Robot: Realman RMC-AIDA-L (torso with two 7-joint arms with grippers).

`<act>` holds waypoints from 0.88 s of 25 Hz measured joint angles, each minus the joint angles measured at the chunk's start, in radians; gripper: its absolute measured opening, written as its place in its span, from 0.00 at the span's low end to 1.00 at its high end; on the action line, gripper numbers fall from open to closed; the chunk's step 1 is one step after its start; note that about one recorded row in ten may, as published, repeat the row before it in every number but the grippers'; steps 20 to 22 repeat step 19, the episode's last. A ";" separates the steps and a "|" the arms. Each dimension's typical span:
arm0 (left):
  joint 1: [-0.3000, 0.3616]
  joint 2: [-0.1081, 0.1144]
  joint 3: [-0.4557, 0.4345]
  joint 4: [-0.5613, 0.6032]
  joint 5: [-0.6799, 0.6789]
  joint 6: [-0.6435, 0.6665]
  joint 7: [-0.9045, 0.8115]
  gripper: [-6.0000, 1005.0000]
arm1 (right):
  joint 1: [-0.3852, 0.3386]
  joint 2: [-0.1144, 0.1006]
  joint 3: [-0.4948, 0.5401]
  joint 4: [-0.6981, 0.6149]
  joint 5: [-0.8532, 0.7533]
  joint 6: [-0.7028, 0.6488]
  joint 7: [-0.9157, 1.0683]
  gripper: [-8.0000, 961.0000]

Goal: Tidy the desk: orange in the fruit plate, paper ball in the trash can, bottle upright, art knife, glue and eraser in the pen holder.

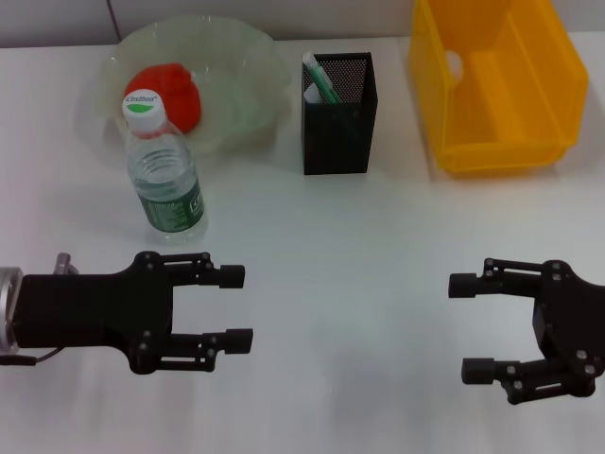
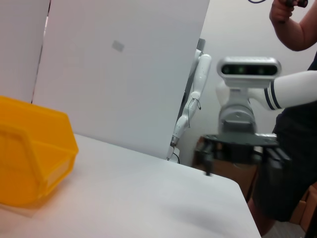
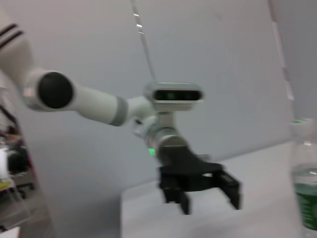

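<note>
1. Two grippers sit nearest us over the white table (image 1: 340, 284), well apart and facing each other. The left gripper (image 1: 236, 306) has its fingers spread wide with nothing between them; the right gripper (image 1: 465, 327) is likewise spread and holds nothing.
2. Farther back on the left we see the bottle (image 1: 165, 168) standing upright with a white cap and a green label. The cap carries green lettering that we cannot read with certainty.
3. Just behind the bottle, we see the orange (image 1: 168, 92) lying in the translucent fruit plate (image 1: 255, 66), partly hidden by the bottle cap.
4. Near the middle, to the right of the plate, stands the black mesh pen holder (image 1: 338, 113), with a white and green item inside whose kind we cannot tell.
5. Far right sits the yellow bin (image 1: 496, 80), in which we see a small whitish object.
</note>
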 joint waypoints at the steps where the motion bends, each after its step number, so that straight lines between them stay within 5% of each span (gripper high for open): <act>1: -0.003 0.000 -0.003 0.000 0.000 0.000 -0.001 0.73 | 0.000 0.001 0.001 0.007 -0.001 -0.003 -0.010 0.87; 22: -0.012 -0.007 -0.035 0.000 -0.001 0.001 -0.002 0.73 | 0.007 0.007 0.002 0.014 0.002 -0.011 -0.038 0.87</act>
